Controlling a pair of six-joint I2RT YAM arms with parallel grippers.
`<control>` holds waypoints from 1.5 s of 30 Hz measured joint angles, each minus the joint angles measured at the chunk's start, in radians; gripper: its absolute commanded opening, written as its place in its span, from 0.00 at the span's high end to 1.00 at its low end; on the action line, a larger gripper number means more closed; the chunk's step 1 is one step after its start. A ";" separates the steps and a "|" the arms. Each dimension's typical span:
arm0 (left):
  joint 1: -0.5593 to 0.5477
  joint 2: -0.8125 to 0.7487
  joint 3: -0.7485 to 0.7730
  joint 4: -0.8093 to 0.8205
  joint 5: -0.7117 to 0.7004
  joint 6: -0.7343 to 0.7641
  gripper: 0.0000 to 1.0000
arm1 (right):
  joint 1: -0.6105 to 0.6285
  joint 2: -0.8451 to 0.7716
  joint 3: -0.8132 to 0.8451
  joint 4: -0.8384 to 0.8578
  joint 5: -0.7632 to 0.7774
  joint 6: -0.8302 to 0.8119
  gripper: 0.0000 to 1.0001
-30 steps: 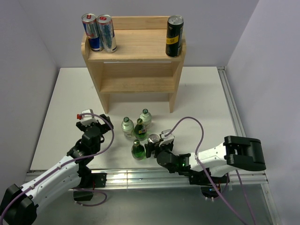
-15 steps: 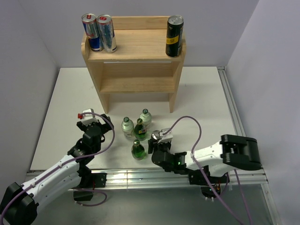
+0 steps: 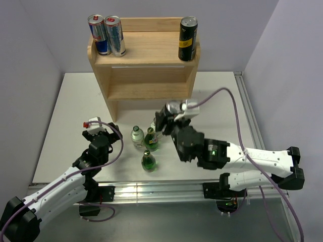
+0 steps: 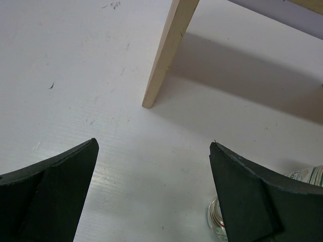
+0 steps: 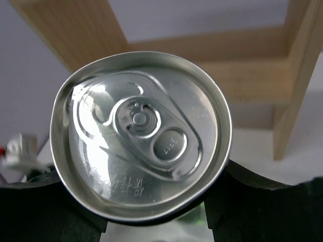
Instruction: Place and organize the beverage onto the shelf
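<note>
Right wrist view is showing the right gripper (image 3: pixel 170 116) clamping a silver can (image 5: pixel 141 136) by its body, the lid facing the lens, in front of the shelf (image 3: pixel 151 50), which is standing at the far edge of the bench (image 3: pixel 65 116). Meanwhile the left gripper (image 4: pixel 152 146) is hanging wide open over the bench near the shelf's left leg, with green bottles (image 3: pixel 146 138) clustering between the two arms toward the near edge.

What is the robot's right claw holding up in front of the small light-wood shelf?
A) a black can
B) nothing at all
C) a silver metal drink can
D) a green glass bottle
C: the right gripper is shut on the silver metal drink can, whose pull-tab lid fills the right wrist view.
</note>
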 measured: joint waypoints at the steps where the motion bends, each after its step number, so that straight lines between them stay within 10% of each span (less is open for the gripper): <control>1: 0.000 -0.002 0.000 0.000 0.000 0.000 0.01 | -0.022 0.016 0.056 0.002 -0.010 -0.038 1.00; 21: 0.000 -0.019 0.000 0.001 0.000 -0.002 0.01 | -0.394 0.613 1.144 -0.136 -0.196 -0.509 1.00; 42: 0.000 -0.024 0.000 0.001 0.000 -0.002 0.01 | -0.500 0.739 1.194 -0.146 -0.184 -0.597 0.99; 45: 0.000 -0.023 0.000 0.001 0.000 -0.002 0.01 | -0.508 0.746 1.194 -0.138 -0.183 -0.594 0.74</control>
